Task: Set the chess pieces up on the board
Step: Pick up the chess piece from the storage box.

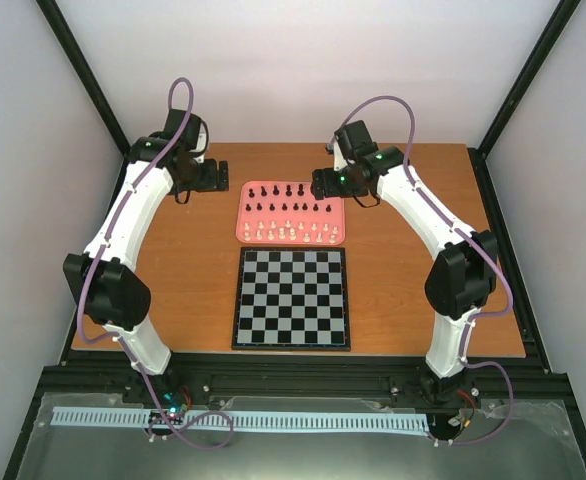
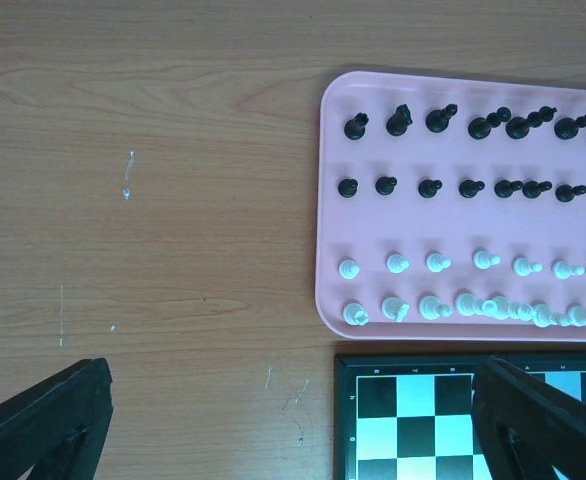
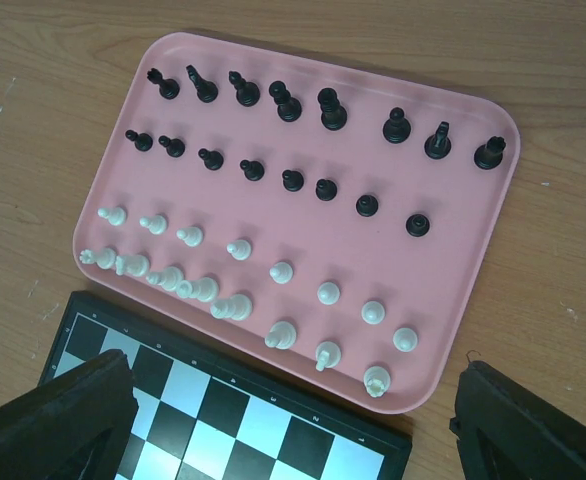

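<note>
The board (image 1: pixel 291 298) lies bare in the table's middle; its corners show in the left wrist view (image 2: pixel 413 400) and the right wrist view (image 3: pixel 233 410). All chess pieces stand on a pink tray (image 1: pixel 245 215) just behind it: black pieces (image 1: pixel 288 190) in the two far rows, white pieces (image 1: pixel 291 233) in the two near rows. My left gripper (image 1: pixel 223 180) hangs open and empty left of the tray, fingers (image 2: pixel 43 420) wide apart. My right gripper (image 1: pixel 318 183) hangs open and empty over the tray's right end, fingers (image 3: pixel 533 430) wide apart.
The pink tray (image 2: pixel 333 230) (image 3: pixel 343 240) nearly touches the board's far edge. Brown wooden table (image 1: pixel 173 290) stretches on both sides of the board. Black frame posts and white walls enclose the table.
</note>
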Motion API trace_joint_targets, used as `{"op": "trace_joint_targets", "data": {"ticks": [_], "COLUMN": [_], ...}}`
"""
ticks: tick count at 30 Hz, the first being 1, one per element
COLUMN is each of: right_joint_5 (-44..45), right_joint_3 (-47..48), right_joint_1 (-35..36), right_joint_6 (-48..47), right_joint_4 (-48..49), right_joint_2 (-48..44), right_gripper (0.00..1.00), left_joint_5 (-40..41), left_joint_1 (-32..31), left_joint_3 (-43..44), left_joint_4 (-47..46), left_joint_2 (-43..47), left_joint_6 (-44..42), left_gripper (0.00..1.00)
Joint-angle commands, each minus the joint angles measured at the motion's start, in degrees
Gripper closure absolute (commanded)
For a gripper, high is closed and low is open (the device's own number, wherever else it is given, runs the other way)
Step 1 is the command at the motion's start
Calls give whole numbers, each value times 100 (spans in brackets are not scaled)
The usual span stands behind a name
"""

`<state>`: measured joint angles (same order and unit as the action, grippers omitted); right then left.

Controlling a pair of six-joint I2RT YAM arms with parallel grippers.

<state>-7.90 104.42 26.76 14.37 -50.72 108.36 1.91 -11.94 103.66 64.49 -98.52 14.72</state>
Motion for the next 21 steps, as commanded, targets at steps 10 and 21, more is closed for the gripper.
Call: {"op": "trace_joint_targets", "data": {"ticks": [10, 21], "right_joint_5": [-85, 211], "right_joint_3": [-84, -460], "right_joint_1": [29, 31], "right_joint_6": [-24, -13], "right_joint_4": [-113, -263], "right_joint_2": [89, 467], "right_gripper": [0, 32], "left_joint_5": [-29, -110], "left_joint_1": [-1, -1], "left_joint_3": [146, -47], "left_joint_4": [37, -22], "left_joint_2": [-71, -56], "left_joint_6": [-66, -15], "left_gripper": [0, 0]}}
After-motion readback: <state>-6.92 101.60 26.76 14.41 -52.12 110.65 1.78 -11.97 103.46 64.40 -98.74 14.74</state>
